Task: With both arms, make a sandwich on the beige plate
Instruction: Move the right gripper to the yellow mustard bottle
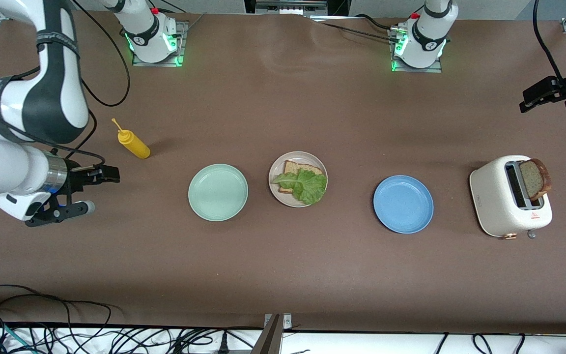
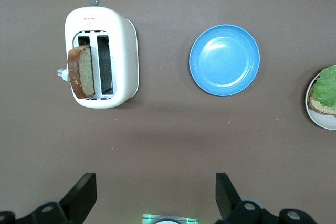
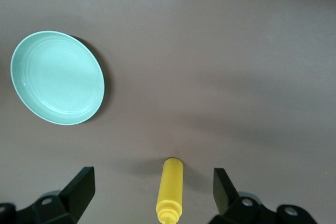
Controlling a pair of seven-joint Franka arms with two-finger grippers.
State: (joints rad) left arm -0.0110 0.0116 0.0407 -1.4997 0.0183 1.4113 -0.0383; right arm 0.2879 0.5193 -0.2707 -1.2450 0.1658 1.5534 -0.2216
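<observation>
Holding bread slice point(image 1: 301, 168) and lettuce point(image 1: 305, 185): beige plate point(image 1: 275, 189) | toaster point(image 1: 496, 204): one slice point(image 1: 534, 179) | left tool point(image 2: 156, 198), right tool point(image 3: 154, 195): apart, empty

mint plate point(image 1: 217, 192), blue plate point(image 1: 403, 204), toaster point(image 1: 501, 201), mustard bottle point(image 1: 134, 142)

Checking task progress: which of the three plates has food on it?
The beige plate, between the mint green plate and blue plate, holds a bread slice and lettuce; the others are bare.

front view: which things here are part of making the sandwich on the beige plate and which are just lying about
For the job:
- beige plate
- bread slice on it, lettuce leaf on top
- second bread slice in the toaster
- left gripper, right gripper, both open

Lying about:
- mint green plate
- blue plate
- yellow squeeze bottle
</observation>
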